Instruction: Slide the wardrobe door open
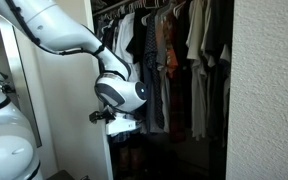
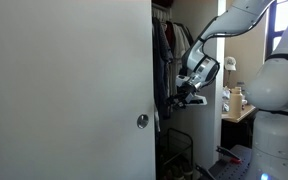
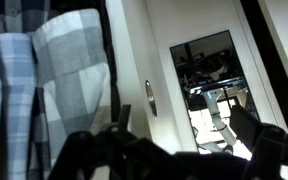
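Note:
The wardrobe door (image 2: 64, 90) is a tall, smooth off-white panel filling the left of an exterior view, with a small round silver pull (image 2: 142, 121) near its right edge. It also shows as a white panel (image 1: 72, 110) in an exterior view. The wardrobe beside it stands open, with hanging clothes (image 1: 169, 55) inside. My gripper (image 2: 184, 97) hovers at the opening just past the door's edge, also seen in an exterior view (image 1: 117, 122). In the wrist view its dark fingers (image 3: 184, 118) are spread apart with nothing between them.
A rough beige wall (image 1: 264, 90) bounds the opening's far side. The wrist view shows a plaid shirt (image 3: 69, 70), a narrow white panel with a small silver fitting (image 3: 150, 97) and a mirror-like pane (image 3: 209, 80). A shelf with small items (image 2: 234, 100) stands behind the arm.

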Robot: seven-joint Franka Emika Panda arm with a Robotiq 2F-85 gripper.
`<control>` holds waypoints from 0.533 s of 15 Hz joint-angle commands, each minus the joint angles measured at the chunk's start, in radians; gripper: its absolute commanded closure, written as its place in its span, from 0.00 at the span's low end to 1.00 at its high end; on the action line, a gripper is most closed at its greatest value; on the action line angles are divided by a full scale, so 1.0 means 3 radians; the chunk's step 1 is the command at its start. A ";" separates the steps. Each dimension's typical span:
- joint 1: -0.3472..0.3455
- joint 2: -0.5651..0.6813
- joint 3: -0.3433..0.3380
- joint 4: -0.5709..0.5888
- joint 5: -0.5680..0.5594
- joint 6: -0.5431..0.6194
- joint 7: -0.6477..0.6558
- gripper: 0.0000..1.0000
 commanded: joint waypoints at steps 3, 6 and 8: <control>-0.0212 -0.0699 -0.0122 -0.0130 -0.1005 -0.0210 0.0616 0.00; -0.0206 -0.0863 -0.0204 -0.0041 -0.1392 -0.0366 0.0817 0.00; -0.0181 -0.0987 -0.0250 -0.0023 -0.1569 -0.0432 0.0902 0.00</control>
